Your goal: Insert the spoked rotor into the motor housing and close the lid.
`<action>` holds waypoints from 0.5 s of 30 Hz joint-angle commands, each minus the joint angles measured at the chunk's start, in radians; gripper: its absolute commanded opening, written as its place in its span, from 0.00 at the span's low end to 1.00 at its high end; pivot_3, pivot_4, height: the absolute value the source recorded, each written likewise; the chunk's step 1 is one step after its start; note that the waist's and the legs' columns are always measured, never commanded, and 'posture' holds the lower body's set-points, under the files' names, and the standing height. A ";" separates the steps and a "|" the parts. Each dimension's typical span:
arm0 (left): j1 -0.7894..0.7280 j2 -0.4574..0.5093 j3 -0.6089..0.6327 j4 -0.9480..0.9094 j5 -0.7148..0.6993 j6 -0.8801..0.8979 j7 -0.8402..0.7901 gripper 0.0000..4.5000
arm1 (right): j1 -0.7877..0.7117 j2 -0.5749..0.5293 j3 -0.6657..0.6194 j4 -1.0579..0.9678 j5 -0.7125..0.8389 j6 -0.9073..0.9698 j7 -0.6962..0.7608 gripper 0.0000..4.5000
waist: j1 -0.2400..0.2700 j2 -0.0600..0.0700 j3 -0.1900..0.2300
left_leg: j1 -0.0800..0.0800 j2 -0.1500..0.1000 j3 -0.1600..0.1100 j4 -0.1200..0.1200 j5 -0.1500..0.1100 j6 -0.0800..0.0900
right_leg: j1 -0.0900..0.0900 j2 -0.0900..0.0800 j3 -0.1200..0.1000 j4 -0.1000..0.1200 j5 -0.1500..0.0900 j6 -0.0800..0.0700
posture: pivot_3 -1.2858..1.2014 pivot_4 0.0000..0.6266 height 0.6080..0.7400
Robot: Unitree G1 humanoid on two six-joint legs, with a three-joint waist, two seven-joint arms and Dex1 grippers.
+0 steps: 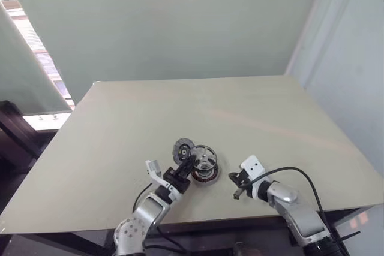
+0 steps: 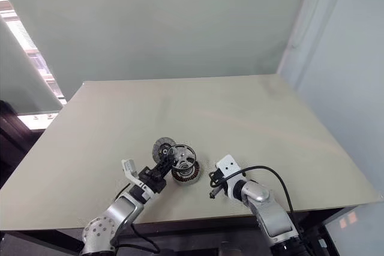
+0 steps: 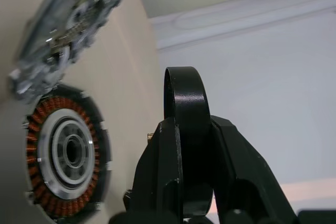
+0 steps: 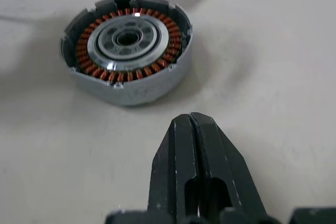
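Beige table (image 1: pixel 252 118), mostly bare. Near its front edge sits the motor housing (image 1: pixel 204 175), windings up. The lid (image 1: pixel 182 147) stands open just behind-left.

Spoked rotor (image 1: pixel 204 159) above open motor housing (image 4: pixel 126 53)

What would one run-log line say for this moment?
left gripper: holding spoked wheel over motor housing | right gripper: shut, empty | lid: hinged open

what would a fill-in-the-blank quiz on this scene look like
1. The left gripper holds the ___ over the housing.
2. The right gripper is empty, its jaws ___.
3. The lid stands open on its ___ just behind the housing.
Missing words: rotor; shut; hinge.
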 commanded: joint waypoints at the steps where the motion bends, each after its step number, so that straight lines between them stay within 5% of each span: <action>1: -0.026 -0.008 0.001 0.039 0.028 -0.005 -0.026 0.09 | 0.001 -0.004 -0.021 -0.065 0.010 0.003 -0.010 0.00 | 0.000 0.000 0.000 | 0.000 0.000 0.000 0.000 0.000 0.000 | 0.000 0.000 0.000 0.000 0.000 0.000 | 0.52 0.00 1.00; 15: -0.034 -0.040 0.035 0.109 0.120 -0.039 -0.038 0.09 | 0.035 -0.005 -0.028 -0.107 0.018 0.019 -0.030 0.00 | 0.000 0.000 0.000 | 0.000 0.000 0.000 0.000 0.000 0.000 | 0.000 0.000 0.000 0.000 0.000 0.000 | 0.52 0.00 1.00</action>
